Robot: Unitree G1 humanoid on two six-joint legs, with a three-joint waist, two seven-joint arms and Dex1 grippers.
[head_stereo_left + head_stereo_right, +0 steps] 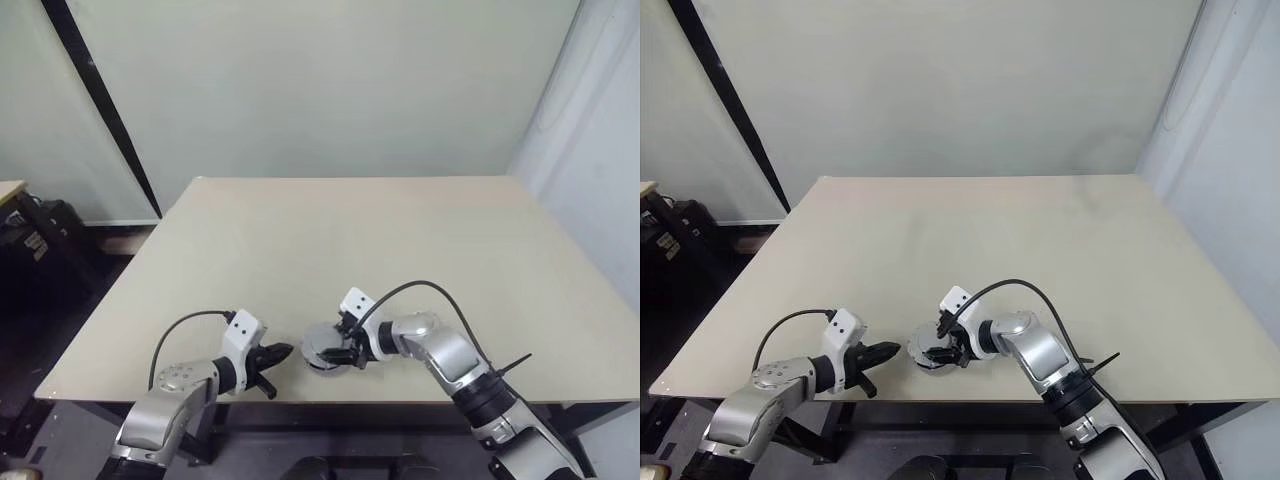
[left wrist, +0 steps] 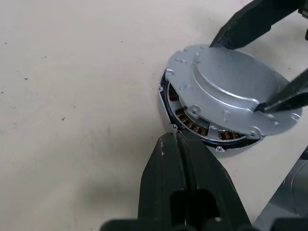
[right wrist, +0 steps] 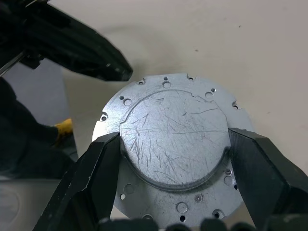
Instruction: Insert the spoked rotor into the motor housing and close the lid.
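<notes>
the lid [image 3: 173, 149], plain grey face up, sits tilted on the motor housing [image 2: 202, 129] near the table's [image 1: 400, 240] front edge, copper windings showing in the gap beneath. the right gripper [image 3: 174, 155] clamps the lid's raised centre, fingers at its nine and three o'clock. the left gripper [image 2: 177, 140], fingers pressed together and holding nothing, rests its tips by the housing's rim.
</notes>
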